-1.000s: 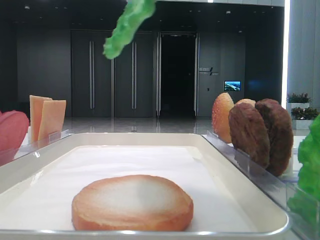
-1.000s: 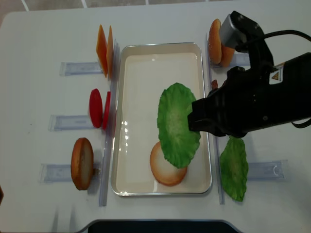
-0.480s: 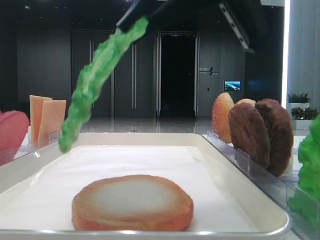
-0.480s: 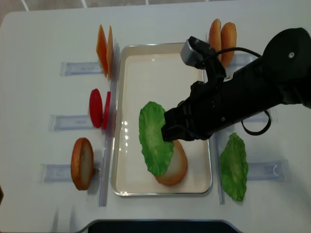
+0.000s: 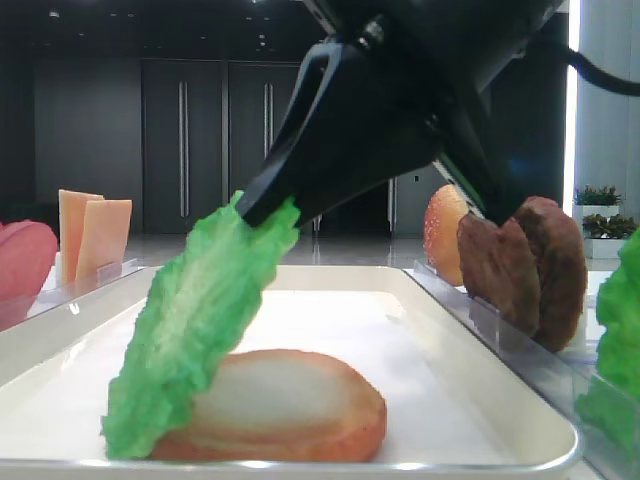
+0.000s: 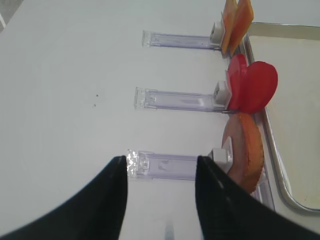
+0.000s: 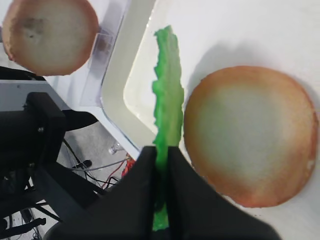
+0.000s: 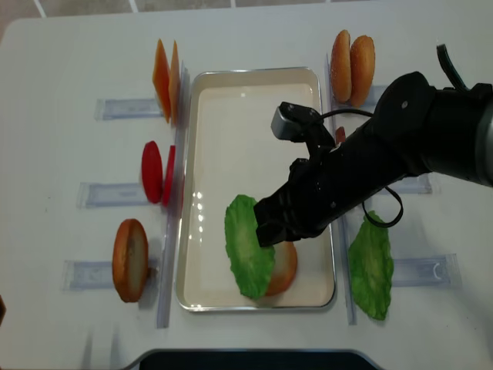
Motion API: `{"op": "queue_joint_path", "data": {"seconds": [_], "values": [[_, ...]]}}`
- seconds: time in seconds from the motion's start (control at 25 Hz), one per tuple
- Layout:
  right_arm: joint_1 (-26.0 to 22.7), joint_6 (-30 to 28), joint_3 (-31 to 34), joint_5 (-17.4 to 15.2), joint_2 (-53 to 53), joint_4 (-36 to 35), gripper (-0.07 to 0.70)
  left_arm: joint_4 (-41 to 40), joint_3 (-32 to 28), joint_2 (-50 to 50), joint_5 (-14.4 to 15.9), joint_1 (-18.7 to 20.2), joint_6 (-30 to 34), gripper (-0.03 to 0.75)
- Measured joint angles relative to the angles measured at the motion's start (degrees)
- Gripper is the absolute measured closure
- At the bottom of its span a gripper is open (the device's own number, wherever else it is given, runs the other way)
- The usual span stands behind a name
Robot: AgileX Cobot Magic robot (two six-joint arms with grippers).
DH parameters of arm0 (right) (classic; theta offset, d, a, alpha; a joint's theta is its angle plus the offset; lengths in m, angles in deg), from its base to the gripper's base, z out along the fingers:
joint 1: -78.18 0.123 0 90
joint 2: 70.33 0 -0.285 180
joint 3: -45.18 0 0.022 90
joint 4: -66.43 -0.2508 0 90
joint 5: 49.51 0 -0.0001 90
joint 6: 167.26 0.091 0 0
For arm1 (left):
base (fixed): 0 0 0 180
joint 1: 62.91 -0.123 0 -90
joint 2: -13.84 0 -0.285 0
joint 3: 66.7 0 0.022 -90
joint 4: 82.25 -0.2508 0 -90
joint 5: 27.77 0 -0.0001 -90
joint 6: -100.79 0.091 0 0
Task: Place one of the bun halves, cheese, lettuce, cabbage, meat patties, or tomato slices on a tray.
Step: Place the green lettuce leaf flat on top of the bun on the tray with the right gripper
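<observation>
Over the near end of the tray [image 5: 500,385], hanging from the right gripper [image 7: 161,155]: the lettuce [image 5: 195,330], pinched by its upper edge between jaws clamped tight together on the leaf. Slanting down and to the left in the low front view, leaning on the left flank of the 1 bun half [image 5: 285,405] lying flat on the liner, with the lower ruffle seemingly down at liner level, though actual contact hard to tell. Seen edge-on from the right wrist view as a thin green strip just left of the bun. Judged light, thin and fairly stiff: hardly sags under its own weight, holds shape rather than bends, unlikely to break or bruise. Probably grippy enough at the crinkled rim, so best taken right there, at the edge, with a narrow pinch; hardly any purchase at the flat middle once lying down. Likely to tip over on release, either across the bun or flat beside it, so best let go low. Off to the left, above a clear holder [image 6: 175,166] on the table, the left gripper [image 6: 161,162], jaws apart and holding nothing.
</observation>
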Motion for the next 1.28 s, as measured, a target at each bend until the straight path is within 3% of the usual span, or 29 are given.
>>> {"op": "queue_joint_path", "data": {"seconds": [0.6,0.8,0.88,1.12,1.28], "values": [[-1.89,-0.63,0.00,0.12,-0.40,3.21,0.580,0.00,0.00,0.00,0.00,0.00,0.00,0.370],[-1.89,1.61,0.00,0.35,-0.40,6.54,0.564,0.00,0.00,0.00,0.00,0.00,0.00,0.370],[-1.89,2.83,0.00,0.69,-0.40,7.84,0.511,0.00,0.00,0.00,0.00,0.00,0.00,0.370],[-1.89,3.60,0.00,0.94,-0.40,8.82,0.217,0.00,0.00,0.00,0.00,0.00,0.00,0.370],[-1.89,3.65,0.00,1.01,-0.20,10.55,0.150,0.00,0.00,0.00,0.00,0.00,0.00,0.370]]}}
